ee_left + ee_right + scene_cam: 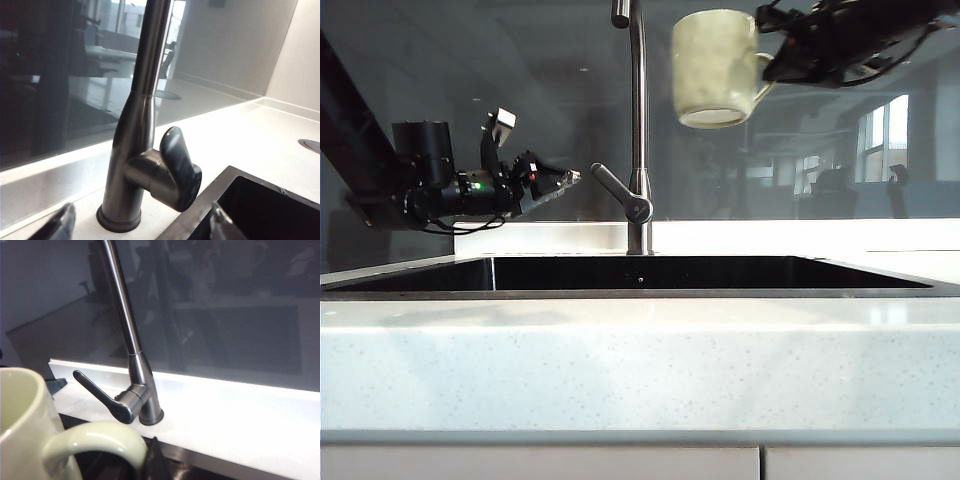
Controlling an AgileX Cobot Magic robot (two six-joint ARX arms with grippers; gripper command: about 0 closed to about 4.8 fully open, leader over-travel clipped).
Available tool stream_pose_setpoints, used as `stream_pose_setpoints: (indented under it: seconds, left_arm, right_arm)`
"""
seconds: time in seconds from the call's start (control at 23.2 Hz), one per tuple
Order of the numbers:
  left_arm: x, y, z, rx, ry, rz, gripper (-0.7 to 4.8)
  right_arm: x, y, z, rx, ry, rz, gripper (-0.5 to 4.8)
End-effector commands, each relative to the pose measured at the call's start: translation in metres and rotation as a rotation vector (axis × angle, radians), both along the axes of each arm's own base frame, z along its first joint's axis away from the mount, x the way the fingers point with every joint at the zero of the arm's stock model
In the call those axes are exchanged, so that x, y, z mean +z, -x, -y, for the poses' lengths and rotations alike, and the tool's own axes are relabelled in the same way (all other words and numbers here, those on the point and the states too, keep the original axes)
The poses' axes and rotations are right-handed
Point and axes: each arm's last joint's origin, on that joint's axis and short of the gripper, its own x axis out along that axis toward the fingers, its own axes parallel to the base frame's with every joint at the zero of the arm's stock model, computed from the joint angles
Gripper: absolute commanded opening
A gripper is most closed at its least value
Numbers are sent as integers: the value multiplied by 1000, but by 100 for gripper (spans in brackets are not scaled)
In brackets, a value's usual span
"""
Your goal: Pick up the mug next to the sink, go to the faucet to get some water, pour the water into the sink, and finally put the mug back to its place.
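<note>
High at one o'clock over the sink, the right gripper is clamped on the handle of the mug, which hangs in the air just right of the faucet, close under its curved top. At nine o'clock from the faucet's lever, the left gripper hovers with its fingers spread apart, near the lever but not touching it.
</note>
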Motion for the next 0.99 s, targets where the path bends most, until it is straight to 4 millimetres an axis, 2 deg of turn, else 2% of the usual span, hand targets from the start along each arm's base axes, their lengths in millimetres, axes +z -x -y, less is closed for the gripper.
stream_pose_setpoints:
  seconds: [0.04,0.26,0.3,0.34,0.56,0.69,0.99]
  left_arm:
    - [7,-4,8,-57,-2,26,342]
    - [22,-8,18,-73,-4,87,343]
    - [24,-8,23,-82,-6,90,347]
    - [29,-9,26,-84,-18,116,382]
    - [34,-10,37,-85,-38,131,382]
    - [35,-10,39,-86,-43,138,382]
    - [35,-9,42,-102,-46,139,382]
  right_arm:
    - [15,-10,-13,32,-23,48,-5]
    - [17,-29,-36,80,-25,49,-5]
    - [18,-32,-41,91,-25,49,-5]
    - [19,-38,-51,110,-23,42,-5]
    - [22,-51,-71,138,-26,62,-5]
    - [33,-59,-79,129,-22,106,-5]
    - [54,-61,-79,104,-39,172,-5]
